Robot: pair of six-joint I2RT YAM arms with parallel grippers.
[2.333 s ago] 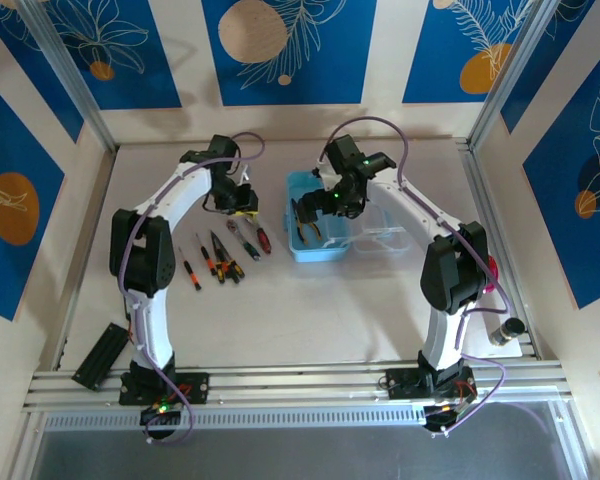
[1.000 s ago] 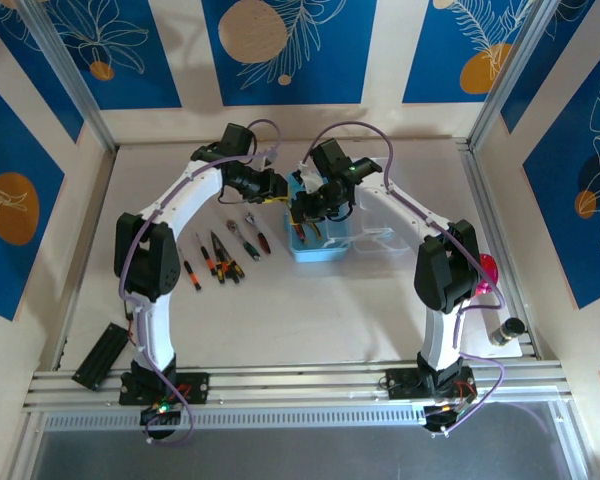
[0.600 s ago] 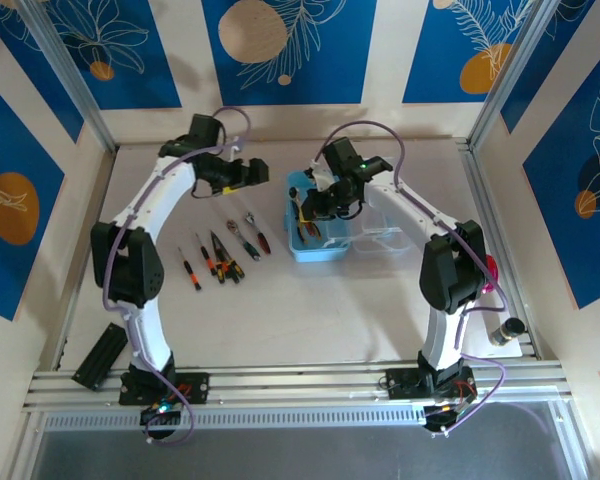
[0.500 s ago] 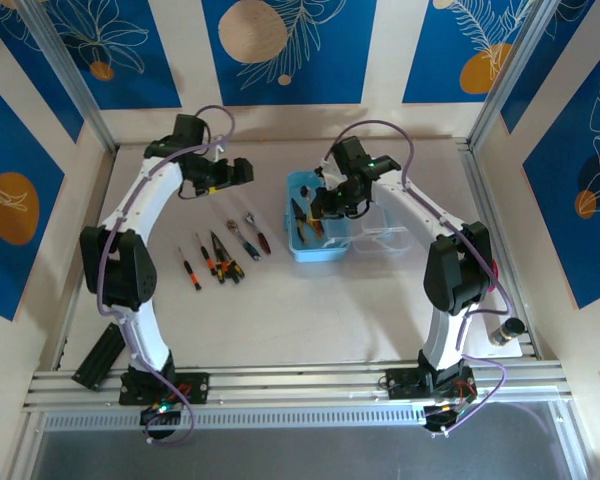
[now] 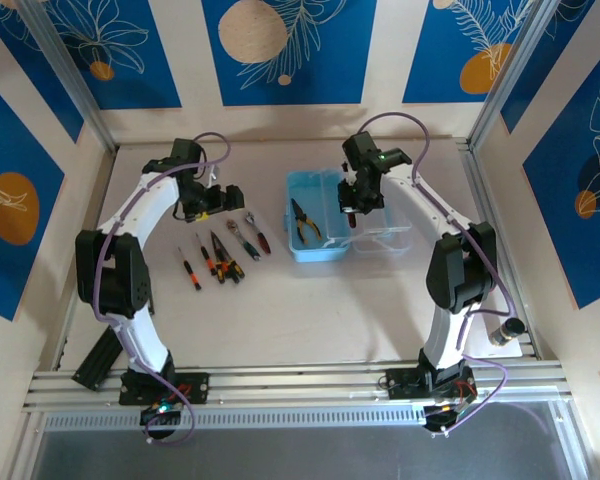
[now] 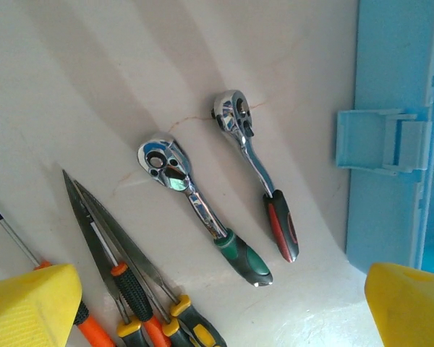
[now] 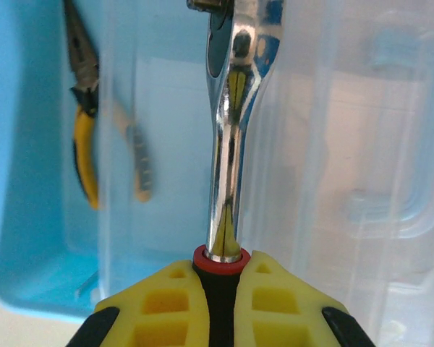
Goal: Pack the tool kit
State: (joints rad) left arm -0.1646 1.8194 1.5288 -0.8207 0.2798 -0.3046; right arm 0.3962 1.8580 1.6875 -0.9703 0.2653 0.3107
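Steel ratchet (image 7: 230,144), stiff and likely slick, is pinched at its black grip by the right fingers (image 7: 166,300); left fingers (image 6: 29,307) are spread.

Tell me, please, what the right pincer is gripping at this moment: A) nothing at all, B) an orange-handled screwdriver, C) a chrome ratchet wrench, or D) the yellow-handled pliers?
C: the right wrist view shows the right pincer shut on the dark handle of a ratchet wrench, while the pliers lie loose in the blue case.
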